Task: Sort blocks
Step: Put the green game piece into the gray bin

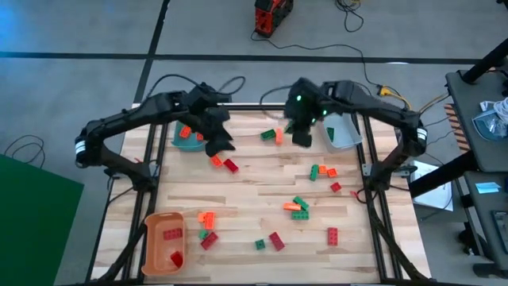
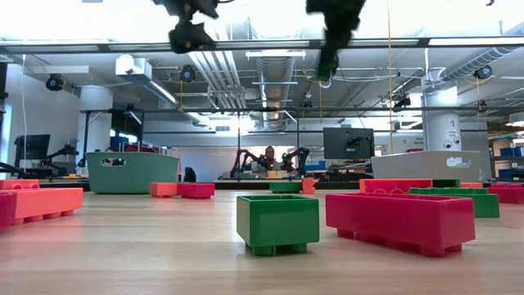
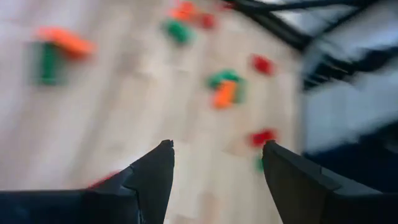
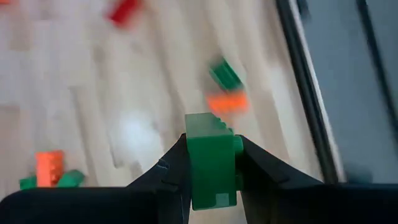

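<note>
1. The wooden worktop (image 1: 254, 199) fills the frame, with red, orange and green blocks (image 1: 300, 206) scattered across it, thickest in the middle and toward the near edge.
2. Three bins sit at its edges: a teal bin (image 1: 187, 141) at the far left, a grey bin (image 1: 343, 133) at the far right, and an orange bin (image 1: 163, 242) at the near left corner with a couple of red blocks inside.
3. Left arm now: it's up off the wood near the teal bin, and the left gripper (image 3: 214, 155) hangs with its fingers spread wide and nothing between them, over an orange block and a red block (image 1: 230, 165).
4. Right arm: the right gripper (image 4: 211, 165) is raised above the far middle of the worktop, beside the grey bin, fingers clamped on a green block (image 4: 211, 162) held clear of the surface.
5. Just beside it on the wood lie a green and orange pair (image 1: 272, 136).
</note>
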`<action>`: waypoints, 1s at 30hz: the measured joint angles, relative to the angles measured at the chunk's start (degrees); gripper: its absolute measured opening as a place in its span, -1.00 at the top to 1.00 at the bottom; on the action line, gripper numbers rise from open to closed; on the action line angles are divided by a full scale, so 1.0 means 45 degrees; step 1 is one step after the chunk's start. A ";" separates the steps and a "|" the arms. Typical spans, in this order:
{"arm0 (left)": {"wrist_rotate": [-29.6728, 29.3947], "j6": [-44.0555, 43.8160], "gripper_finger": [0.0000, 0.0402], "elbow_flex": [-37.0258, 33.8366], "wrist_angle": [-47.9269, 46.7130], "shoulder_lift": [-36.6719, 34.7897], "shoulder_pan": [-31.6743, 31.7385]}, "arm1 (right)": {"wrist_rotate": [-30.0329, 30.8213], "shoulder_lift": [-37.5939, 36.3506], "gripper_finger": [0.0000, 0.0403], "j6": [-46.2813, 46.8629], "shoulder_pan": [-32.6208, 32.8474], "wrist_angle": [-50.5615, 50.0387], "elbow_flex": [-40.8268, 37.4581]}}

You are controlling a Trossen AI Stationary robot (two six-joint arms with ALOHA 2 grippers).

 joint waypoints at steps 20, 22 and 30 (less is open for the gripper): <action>-0.7492 -0.2472 -0.10 -0.0005 -0.2571 -0.3319 0.0000 | 0.1493 0.0034 0.57 0.5157 -0.6836 -0.2592 -0.2202; -0.7696 -0.2552 -0.10 -0.0013 -0.2724 -0.3523 0.0000 | 0.1847 0.0034 0.57 0.5210 -0.7048 -0.2485 -0.2772; -0.8275 -0.2612 -0.10 -0.0015 -0.2846 -0.4110 0.0000 | 0.2456 0.0039 0.50 0.5391 -0.7446 -0.1243 -0.4431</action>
